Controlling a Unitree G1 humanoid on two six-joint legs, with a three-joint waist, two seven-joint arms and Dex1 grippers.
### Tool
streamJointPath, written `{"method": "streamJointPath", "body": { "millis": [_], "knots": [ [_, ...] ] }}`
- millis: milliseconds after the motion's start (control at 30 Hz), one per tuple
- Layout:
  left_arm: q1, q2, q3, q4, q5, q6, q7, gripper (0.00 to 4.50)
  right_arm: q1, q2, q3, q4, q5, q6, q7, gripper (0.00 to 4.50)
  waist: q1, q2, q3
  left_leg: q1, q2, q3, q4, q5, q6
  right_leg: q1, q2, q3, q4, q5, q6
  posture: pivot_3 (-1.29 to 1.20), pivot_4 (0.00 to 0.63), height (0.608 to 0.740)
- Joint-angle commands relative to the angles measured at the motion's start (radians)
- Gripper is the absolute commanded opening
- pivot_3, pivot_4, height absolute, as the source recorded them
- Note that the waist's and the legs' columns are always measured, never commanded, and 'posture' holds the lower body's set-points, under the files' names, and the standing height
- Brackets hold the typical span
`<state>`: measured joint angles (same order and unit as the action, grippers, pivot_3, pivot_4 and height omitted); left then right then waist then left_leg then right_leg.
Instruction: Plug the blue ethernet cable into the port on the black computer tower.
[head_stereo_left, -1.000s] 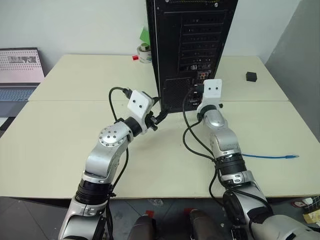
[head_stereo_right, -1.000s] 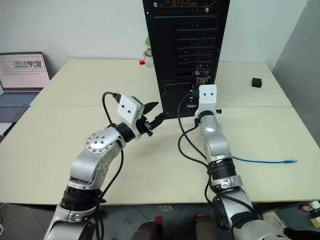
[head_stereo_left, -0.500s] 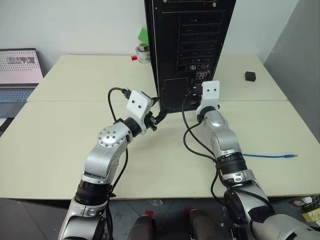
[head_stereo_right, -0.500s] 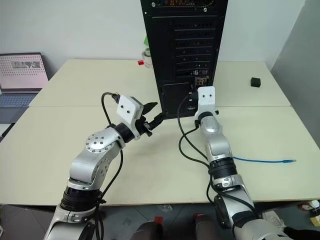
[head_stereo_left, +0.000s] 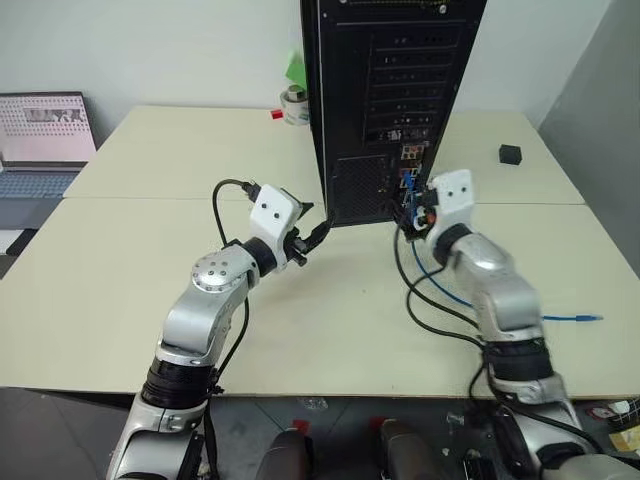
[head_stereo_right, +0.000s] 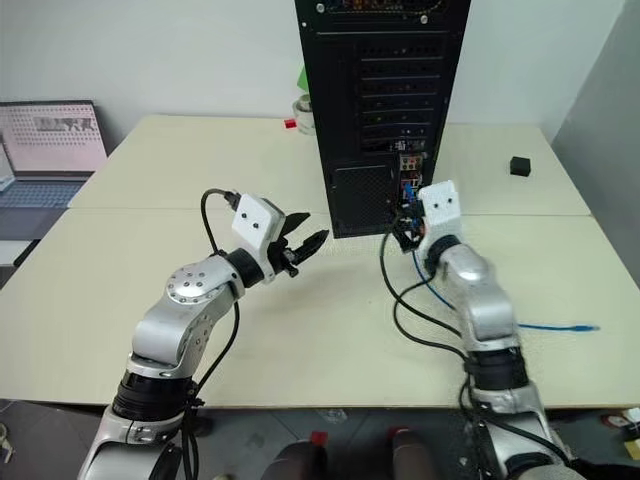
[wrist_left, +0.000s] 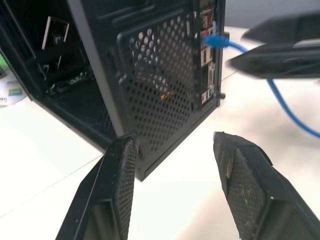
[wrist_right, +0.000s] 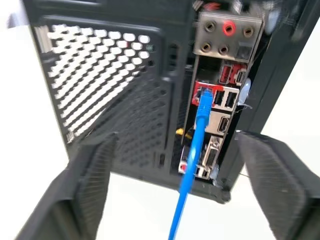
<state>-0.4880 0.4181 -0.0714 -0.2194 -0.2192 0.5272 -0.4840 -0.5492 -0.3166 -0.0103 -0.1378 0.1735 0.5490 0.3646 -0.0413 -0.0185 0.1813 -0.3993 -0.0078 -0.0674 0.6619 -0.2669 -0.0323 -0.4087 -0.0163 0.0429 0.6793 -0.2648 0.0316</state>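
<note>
Plug seated, right claw let go.
Thin blue ethernet cable (wrist_right: 197, 145) now in squarish port (wrist_right: 202, 93) of tall black computer tower (head_stereo_left: 385, 90); right gripper (wrist_right: 172, 165) spread wide, backed off; left gripper (wrist_left: 172, 170) half-open, empty.

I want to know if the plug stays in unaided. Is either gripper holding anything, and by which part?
Nothing is held. The right gripper is open around the blue cable; the left gripper is open and empty.

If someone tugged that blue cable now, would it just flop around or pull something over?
Probably floppy: the blue ethernet cable sags in a loose curve from the port to the table. Its plug looks seated, so a tug might resist. The black computer tower looks too heavy to tip.
</note>
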Motion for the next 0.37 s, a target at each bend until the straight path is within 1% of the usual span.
{"method": "streamJointPath", "body": {
  "millis": [33,200,367],
  "knots": [
    [-0.044,0.021,0.039,0.016,-0.006,-0.012,-0.019,2.52,0.006,-0.108,-0.069,-0.104,0.099,0.020,0.147,4.47,0.000,0.000,0.000,0.000,0.000,0.000,0.000,0.000,0.000,0.000,0.000,0.000,0.000,0.000,0.000,0.00,0.150,0.740],
    [-0.068,0.066,0.032,0.039,-0.002,-0.016,-0.070,2.52,-0.002,-0.238,-0.140,-0.051,0.183,0.001,0.294,4.47,0.002,0.000,0.001,0.001,0.000,0.000,0.000,0.000,0.000,0.001,0.001,0.000,0.000,0.000,0.000,0.00,0.150,0.740],
    [-0.071,0.092,0.044,0.051,-0.025,-0.012,-0.111,2.52,-0.019,-0.299,-0.166,0.012,0.212,-0.026,0.366,4.47,0.002,0.000,0.001,0.001,0.001,0.000,0.000,0.000,0.000,0.001,0.000,0.000,-0.001,0.000,0.000,0.00,0.150,0.740]
  ]
}}
